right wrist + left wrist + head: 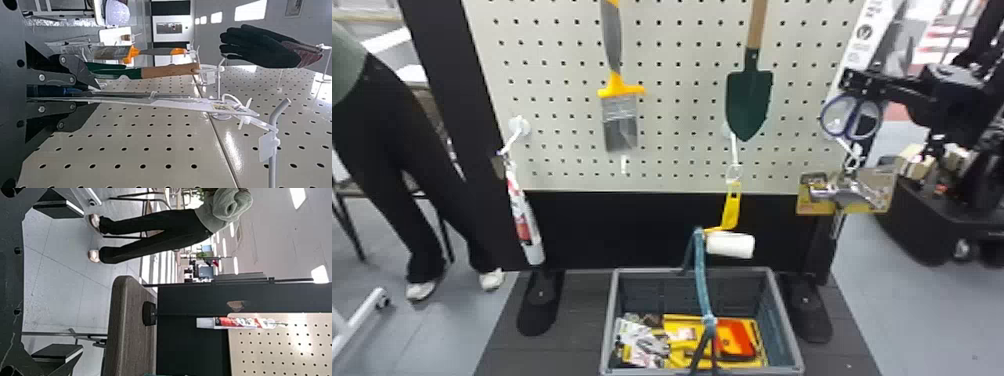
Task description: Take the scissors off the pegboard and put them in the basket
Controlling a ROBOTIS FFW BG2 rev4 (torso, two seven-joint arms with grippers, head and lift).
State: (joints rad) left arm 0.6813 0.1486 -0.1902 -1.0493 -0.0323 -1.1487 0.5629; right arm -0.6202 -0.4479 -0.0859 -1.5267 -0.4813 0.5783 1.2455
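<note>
The right gripper (849, 82) points leftward, pinching the scissors (853, 119) above their handles.

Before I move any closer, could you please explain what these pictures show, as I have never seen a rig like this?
This is a robot with two black arms. The head view looks forward and down from its head; each wrist view comes from a camera on one arm, shown turned sideways.

In front stands a pegboard, where a paintbrush and a trowel hang. A paint roller hangs lower, above a grey basket that already holds packaged tools.

The right gripper appears closed on the scissors, whose packaging still reaches to a hook. The left gripper is open and holds nothing.
</note>
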